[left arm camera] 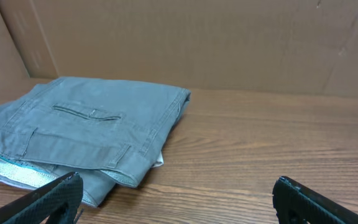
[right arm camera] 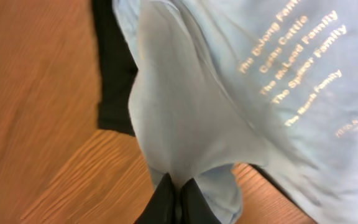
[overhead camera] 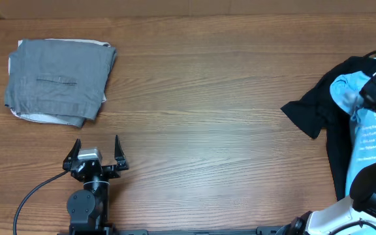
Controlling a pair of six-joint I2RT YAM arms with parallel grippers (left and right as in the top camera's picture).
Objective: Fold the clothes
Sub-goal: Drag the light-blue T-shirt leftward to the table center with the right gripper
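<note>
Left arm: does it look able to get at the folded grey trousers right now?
Probably yes. The left hand is open and empty. The grey trousers lie just ahead of it, slightly to its left, and only bare table lies between them.

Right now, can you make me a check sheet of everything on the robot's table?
Surface: brown wooden table.
Job's things: light blue T-shirt, crumpled at the right edge, partly over a black garment.
Clutter: folded gray trousers, far left, on something white.
Fingers: left fingers open, holding nothing; right fingers shut on the T-shirt.
Cables: one black cable by the left arm's base.
Surroundings: cardboard wall behind the table.
</note>
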